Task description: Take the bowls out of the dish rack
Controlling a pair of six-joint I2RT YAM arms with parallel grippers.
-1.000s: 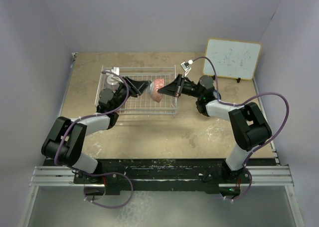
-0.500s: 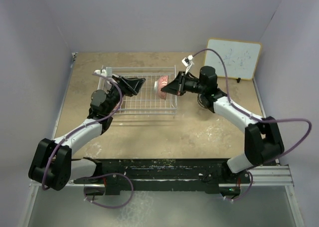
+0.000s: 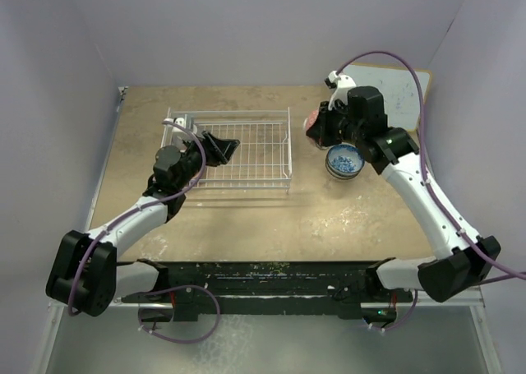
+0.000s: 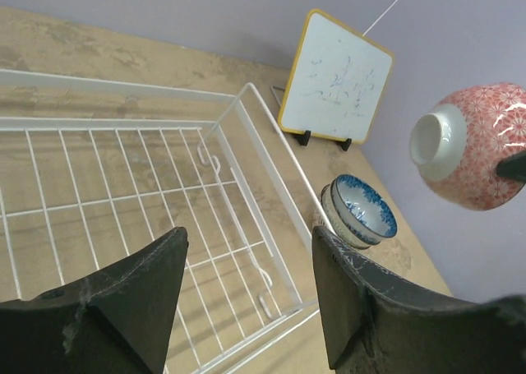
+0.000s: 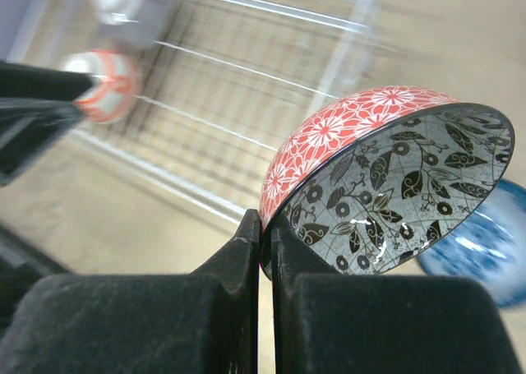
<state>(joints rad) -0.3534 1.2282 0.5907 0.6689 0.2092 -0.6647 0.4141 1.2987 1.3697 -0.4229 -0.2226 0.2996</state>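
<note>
The white wire dish rack [image 3: 246, 148] lies at the table's centre-left; its grid fills the left wrist view [image 4: 123, 185]. My right gripper [image 3: 317, 132] is shut on the rim of a pinkish-red patterned bowl [image 3: 311, 125], held in the air right of the rack, beside a blue-and-white bowl [image 3: 343, 159] on the table. In the right wrist view my gripper [image 5: 265, 234] pinches that bowl [image 5: 386, 177], grey-leaf-patterned inside. An orange-and-white bowl [image 5: 103, 86] and a pale bowl [image 5: 123, 0] show blurred at the rack's far left. My left gripper [image 3: 227, 147] is open and empty over the rack [image 4: 246, 296].
A whiteboard with an orange frame [image 3: 407, 90] stands at the back right, also in the left wrist view [image 4: 333, 82]. The blue-and-white bowl [image 4: 362, 210] seems stacked on another bowl. Grey walls enclose the table on three sides.
My right gripper has carried the pinkish-red bowl from above the rack right and up, beside the blue-and-white bowl. My left gripper has stayed over the rack, open.
</note>
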